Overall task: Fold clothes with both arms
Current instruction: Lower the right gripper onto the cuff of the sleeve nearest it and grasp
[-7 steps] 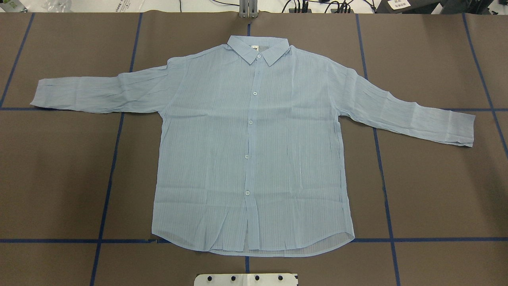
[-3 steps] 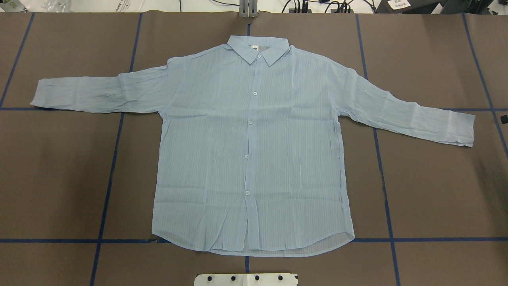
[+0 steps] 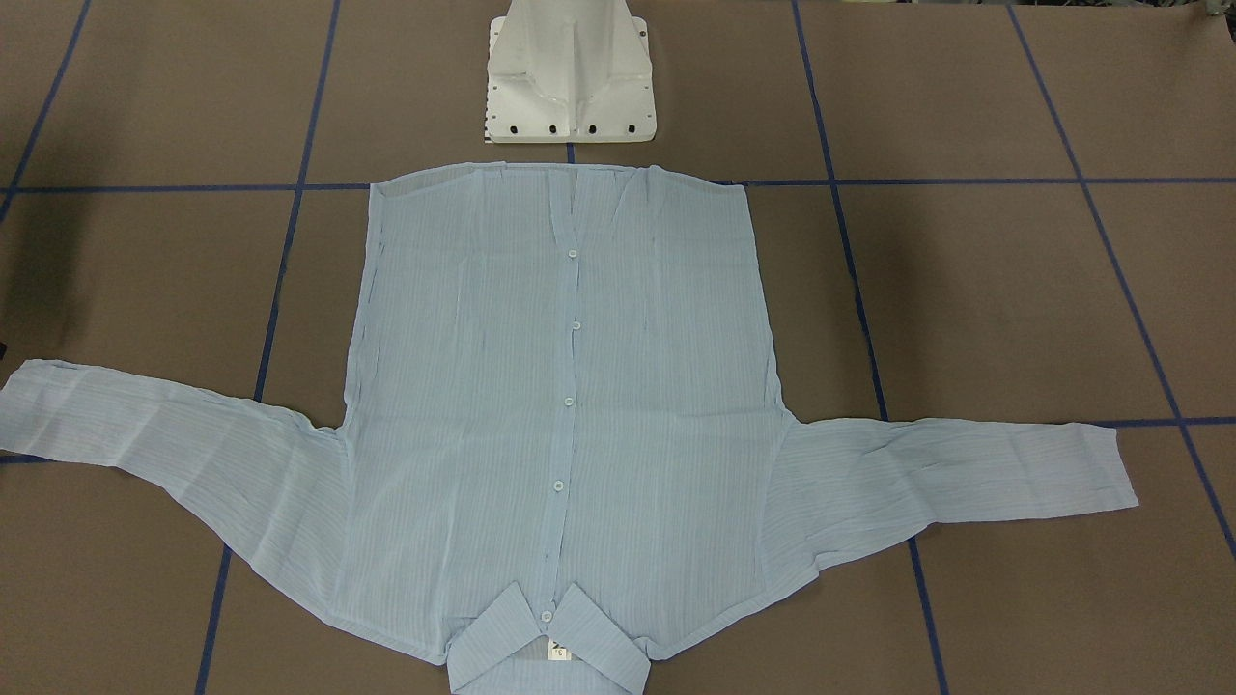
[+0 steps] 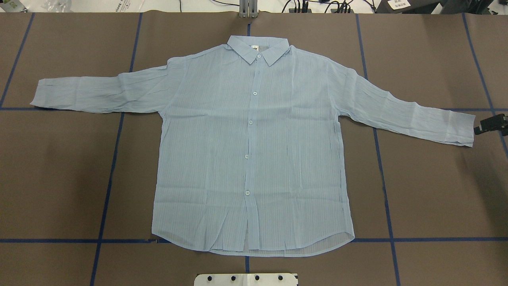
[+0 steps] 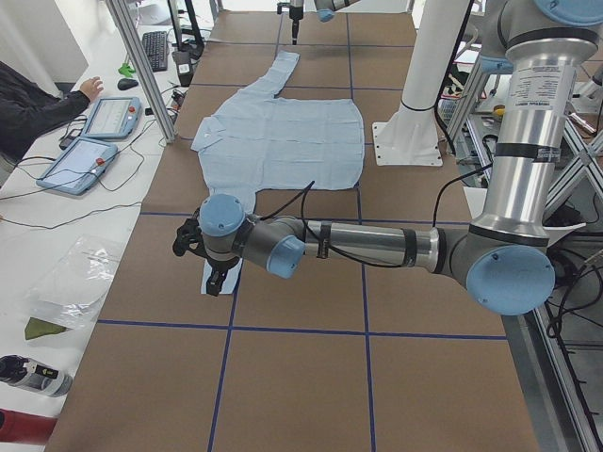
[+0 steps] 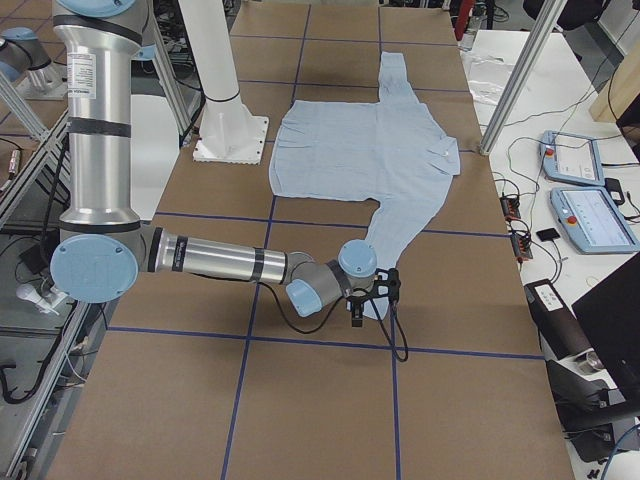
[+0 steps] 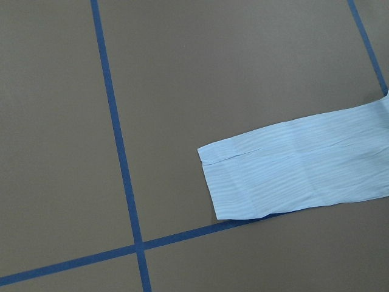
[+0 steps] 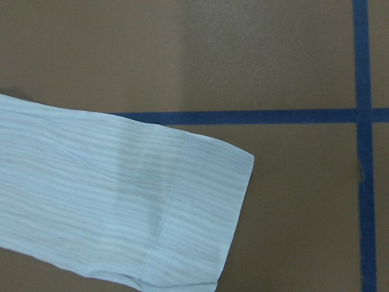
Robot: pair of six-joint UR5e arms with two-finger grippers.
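Note:
The pale blue striped shirt [image 4: 254, 151] lies flat and face up on the brown table, buttoned, collar at the far side, both sleeves spread outwards. My right gripper [image 4: 490, 125] reaches in from the right edge, just beyond the right sleeve's cuff [image 8: 200, 207]; whether it is open or shut I cannot tell. In the exterior right view that gripper [image 6: 358, 312] hangs low over the cuff end. My left gripper [image 5: 213, 279] shows only in the exterior left view, well above the left sleeve's cuff [image 7: 243, 182], and its state cannot be told.
The white pedestal base [image 3: 570, 77] stands just past the shirt's hem. Blue tape lines [image 4: 107, 178] grid the table. A person's arm [image 5: 38, 104] and two tablets [image 5: 89, 141] are beyond the far side, with an aluminium post [image 5: 141, 66] at that edge.
The right gripper has come in from the overhead view's right edge towards the right cuff. The shirt has not moved.

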